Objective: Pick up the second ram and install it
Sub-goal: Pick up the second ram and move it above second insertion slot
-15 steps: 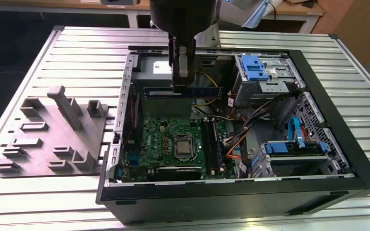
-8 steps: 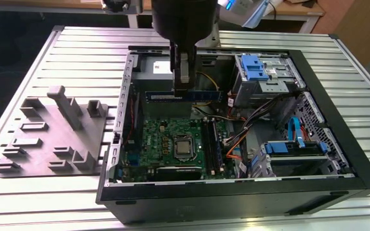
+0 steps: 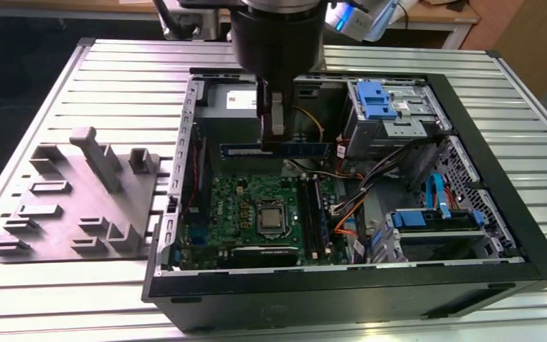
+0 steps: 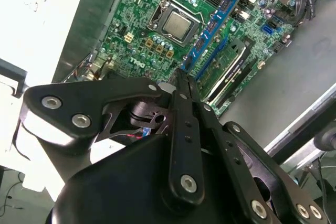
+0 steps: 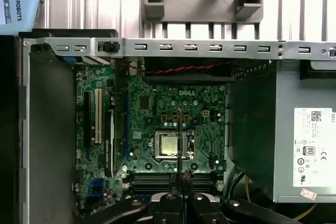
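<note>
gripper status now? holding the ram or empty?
Gripper: closed, holding the second ram near the middle, up in the air over the motherboard.

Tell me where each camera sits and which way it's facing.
Exterior view: off the arm, looking down into the open case; shows the arm and the gripper holding the ram.
First wrist view: on the wrist, facing the motherboard squarely past the gripper.
Second wrist view: on the wrist, slanting along the gripper to the ram.
Both wrist views share the CPU.
</note>
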You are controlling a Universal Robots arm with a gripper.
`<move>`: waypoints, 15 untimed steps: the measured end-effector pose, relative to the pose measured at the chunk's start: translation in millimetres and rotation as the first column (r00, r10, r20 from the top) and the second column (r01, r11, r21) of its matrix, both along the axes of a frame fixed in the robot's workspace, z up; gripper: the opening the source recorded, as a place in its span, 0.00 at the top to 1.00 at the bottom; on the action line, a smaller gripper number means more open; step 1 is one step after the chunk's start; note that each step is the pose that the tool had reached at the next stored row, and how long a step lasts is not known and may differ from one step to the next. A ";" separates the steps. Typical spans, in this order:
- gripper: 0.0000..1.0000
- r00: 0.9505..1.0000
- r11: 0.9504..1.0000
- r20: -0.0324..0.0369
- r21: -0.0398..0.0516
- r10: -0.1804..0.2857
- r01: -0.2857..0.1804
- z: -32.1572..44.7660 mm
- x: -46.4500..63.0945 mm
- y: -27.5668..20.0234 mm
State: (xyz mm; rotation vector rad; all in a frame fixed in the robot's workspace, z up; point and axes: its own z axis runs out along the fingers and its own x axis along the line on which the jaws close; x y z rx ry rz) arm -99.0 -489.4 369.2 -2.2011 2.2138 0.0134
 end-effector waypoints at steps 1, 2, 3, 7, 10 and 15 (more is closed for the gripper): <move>0.89 1.000 1.000 0.000 0.000 0.000 0.000 -1.8 0.3 0.0; 0.89 1.000 1.000 0.000 0.000 0.000 0.000 -3.6 0.4 0.0; 0.89 1.000 1.000 0.000 0.000 0.000 0.000 -5.4 0.5 0.0; 0.89 1.000 1.000 0.000 0.000 0.000 0.000 -12.8 0.7 0.0; 0.89 1.000 1.000 0.000 0.000 0.000 0.000 -18.2 0.7 0.0; 0.89 1.000 1.000 0.000 0.000 0.000 0.000 -27.3 0.7 0.0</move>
